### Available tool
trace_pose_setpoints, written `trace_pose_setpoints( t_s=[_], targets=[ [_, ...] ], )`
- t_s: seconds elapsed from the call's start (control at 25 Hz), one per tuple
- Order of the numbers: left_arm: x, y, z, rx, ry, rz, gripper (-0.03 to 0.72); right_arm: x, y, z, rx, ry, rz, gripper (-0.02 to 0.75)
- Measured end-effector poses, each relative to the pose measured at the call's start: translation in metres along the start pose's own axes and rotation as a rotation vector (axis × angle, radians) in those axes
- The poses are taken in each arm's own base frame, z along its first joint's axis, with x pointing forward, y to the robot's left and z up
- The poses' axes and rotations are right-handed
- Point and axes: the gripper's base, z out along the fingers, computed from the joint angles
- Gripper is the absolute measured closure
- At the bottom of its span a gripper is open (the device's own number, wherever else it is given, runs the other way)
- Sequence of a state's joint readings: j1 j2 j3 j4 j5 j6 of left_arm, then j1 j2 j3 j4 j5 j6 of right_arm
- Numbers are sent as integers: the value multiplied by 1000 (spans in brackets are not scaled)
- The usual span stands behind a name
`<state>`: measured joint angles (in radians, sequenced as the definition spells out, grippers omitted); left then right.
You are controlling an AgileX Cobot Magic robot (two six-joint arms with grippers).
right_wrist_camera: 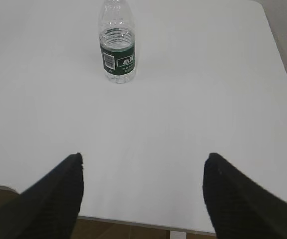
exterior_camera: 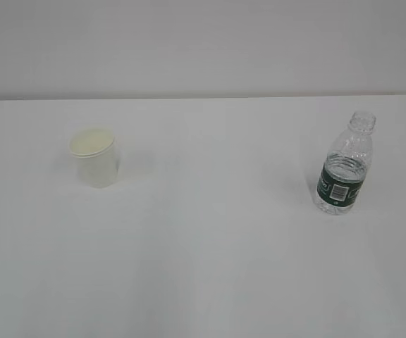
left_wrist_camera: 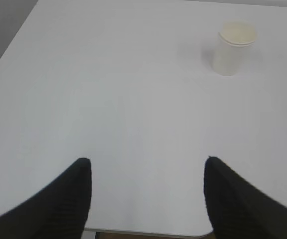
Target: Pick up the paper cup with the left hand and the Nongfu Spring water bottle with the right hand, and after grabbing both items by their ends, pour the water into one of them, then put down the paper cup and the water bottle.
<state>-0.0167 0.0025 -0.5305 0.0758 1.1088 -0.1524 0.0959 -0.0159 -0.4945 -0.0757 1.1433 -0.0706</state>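
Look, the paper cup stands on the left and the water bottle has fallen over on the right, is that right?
Not quite. The water bottle has not fallen over; it stands upright on the right, as the exterior view shows. The paper cup does stand on the left.

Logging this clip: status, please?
Both grippers open, empty. Cup and bottle upright on table, untouched. Nothing in the way.
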Motion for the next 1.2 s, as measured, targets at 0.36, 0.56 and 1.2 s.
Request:
trace_pose_setpoints(
  t_s=[0.36,0.56,1.2],
  targets=[
    [-21,-4,3,14,-23,-2,185,-12,1,-12,-26,-88,60,182],
    [-48,-8,18,15,-16,16,188,-37,1,-11,-53,-133,78,183],
    [-83,-16,52,45,-120,59,205,-98,2,36,-84,-223,42,183]
  ],
)
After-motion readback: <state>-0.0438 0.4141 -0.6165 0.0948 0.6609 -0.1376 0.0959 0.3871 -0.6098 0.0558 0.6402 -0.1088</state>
